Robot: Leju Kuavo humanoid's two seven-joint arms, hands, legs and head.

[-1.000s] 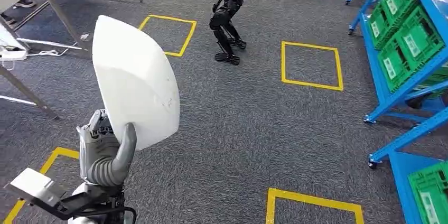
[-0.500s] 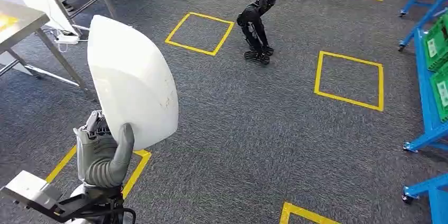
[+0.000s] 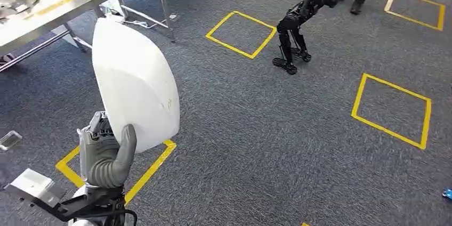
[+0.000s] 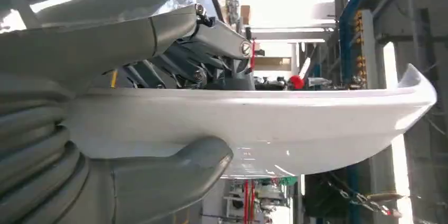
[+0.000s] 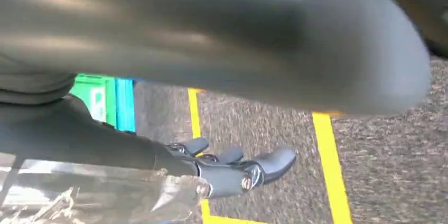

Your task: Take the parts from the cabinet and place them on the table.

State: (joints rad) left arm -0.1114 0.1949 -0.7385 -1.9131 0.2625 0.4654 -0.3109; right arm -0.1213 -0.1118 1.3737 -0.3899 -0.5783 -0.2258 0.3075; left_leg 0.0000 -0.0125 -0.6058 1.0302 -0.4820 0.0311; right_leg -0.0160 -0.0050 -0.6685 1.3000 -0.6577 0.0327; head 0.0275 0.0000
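Standing upright above the left hand [image 3: 105,154], the white part [image 3: 136,82] is gripped at its lower edge, thumb in front, fingers [image 3: 96,123] behind. The right hand [image 5: 240,168] hangs with fingers loosely extended, nothing held.
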